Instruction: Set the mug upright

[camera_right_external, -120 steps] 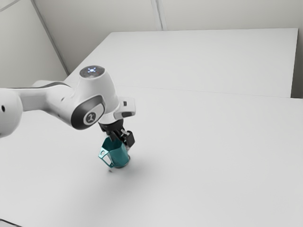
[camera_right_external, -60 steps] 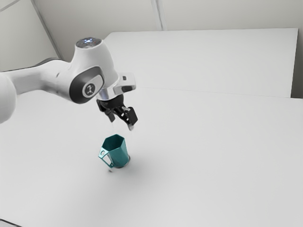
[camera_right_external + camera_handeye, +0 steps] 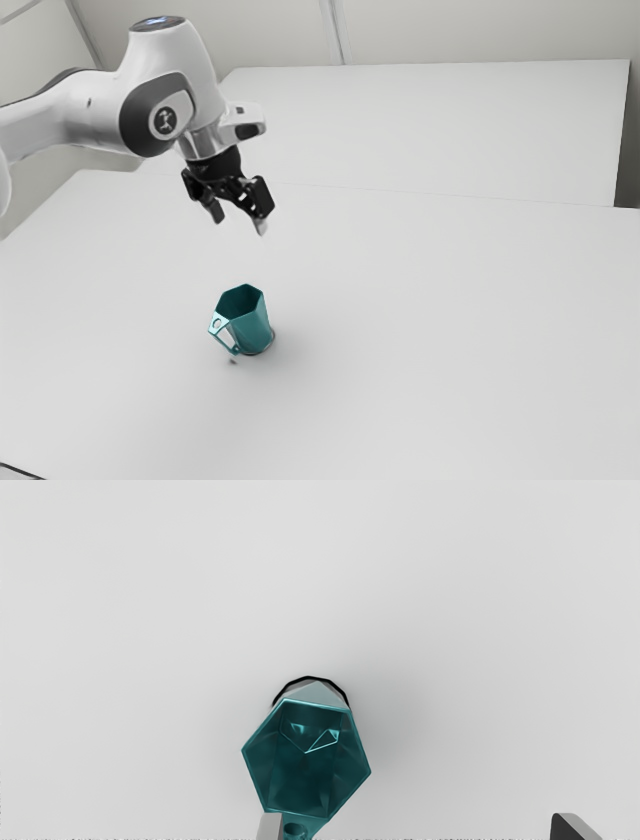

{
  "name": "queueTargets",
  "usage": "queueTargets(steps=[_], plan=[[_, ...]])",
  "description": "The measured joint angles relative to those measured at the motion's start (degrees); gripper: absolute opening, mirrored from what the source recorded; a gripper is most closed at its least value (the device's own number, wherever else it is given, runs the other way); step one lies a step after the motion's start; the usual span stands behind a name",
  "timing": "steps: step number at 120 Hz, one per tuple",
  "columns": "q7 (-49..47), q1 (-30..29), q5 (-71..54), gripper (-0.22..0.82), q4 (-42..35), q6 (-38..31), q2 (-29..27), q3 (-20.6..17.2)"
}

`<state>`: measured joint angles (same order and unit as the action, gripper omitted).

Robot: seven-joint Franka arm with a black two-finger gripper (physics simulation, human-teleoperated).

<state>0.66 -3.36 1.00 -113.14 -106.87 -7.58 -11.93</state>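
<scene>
Line (image 3: 22, 472), thin and dark, in the near corner at the exterior view's left. Next, an arm (image 3: 90, 110) of smooth white casing with dark grey joint covers. Reaches in from that same side, then bends downward. At its end, a black two-finger gripper (image 3: 240, 224). Hangs well above the table with fingers spread wide, holding nothing.

Beneath, a glossy teal six-sided mug (image 3: 250, 333) with a loop handle (image 3: 314, 825). Stands upright on its base on the table, mouth up, clear of the fingers, handle toward the exterior view's left and near side. In the wrist view, shows a faceted, glinting inside and a thin black edge (image 3: 307, 677) at the base.

Farther right, a broad, plain white table (image 3: 450, 350), with a pale grey wall (image 3: 480, 30) behind.
</scene>
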Motion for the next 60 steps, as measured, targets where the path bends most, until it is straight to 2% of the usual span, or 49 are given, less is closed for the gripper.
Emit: queueTargets(steps=[60], plan=[[0.0, -0.6, -0.4, 0.58, 14.9, 12.0, 4.2, 1.0]])
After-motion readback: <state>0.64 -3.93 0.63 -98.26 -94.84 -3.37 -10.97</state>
